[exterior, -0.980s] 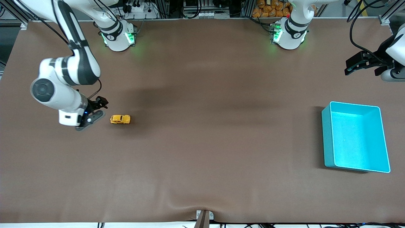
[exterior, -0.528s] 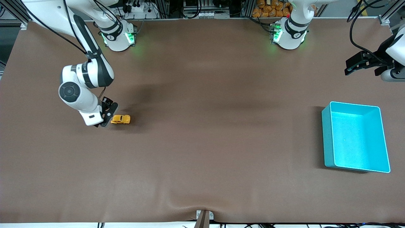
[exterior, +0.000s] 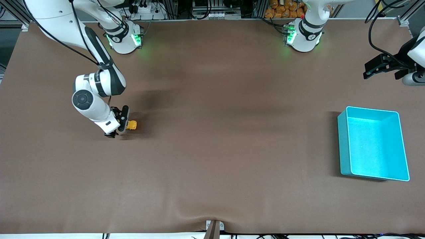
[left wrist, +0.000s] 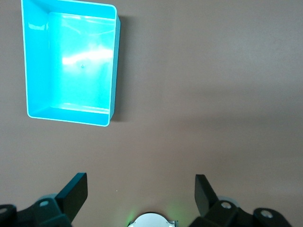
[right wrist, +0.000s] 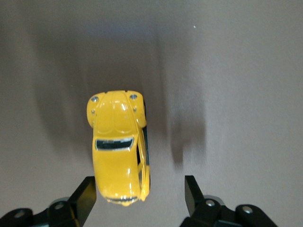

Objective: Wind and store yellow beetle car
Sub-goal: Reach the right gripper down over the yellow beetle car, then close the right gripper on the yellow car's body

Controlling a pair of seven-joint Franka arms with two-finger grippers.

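Observation:
The yellow beetle car [exterior: 132, 125] stands on the brown table toward the right arm's end. My right gripper [exterior: 121, 126] is down over the car's rear and covers part of it in the front view. In the right wrist view the car [right wrist: 120, 153] has its rear end between the open fingers of my right gripper [right wrist: 140, 194]. One finger [right wrist: 87, 193] is close beside the body and the other finger [right wrist: 191, 190] stands well apart from it. My left gripper [exterior: 381, 66] waits open in the air at the left arm's end of the table, and the left wrist view shows my left gripper [left wrist: 140, 189] holding nothing.
A teal bin [exterior: 344, 142] sits toward the left arm's end of the table, nearer the front camera than the left gripper. It also shows in the left wrist view as an empty teal bin [left wrist: 115, 66]. A cloth wrinkle lies at the table's front edge [exterior: 212, 219].
The right arm has swung across toward the car and lowered, so its gripper now straddles the car's rear. The car has not moved. The left gripper barely shifted.

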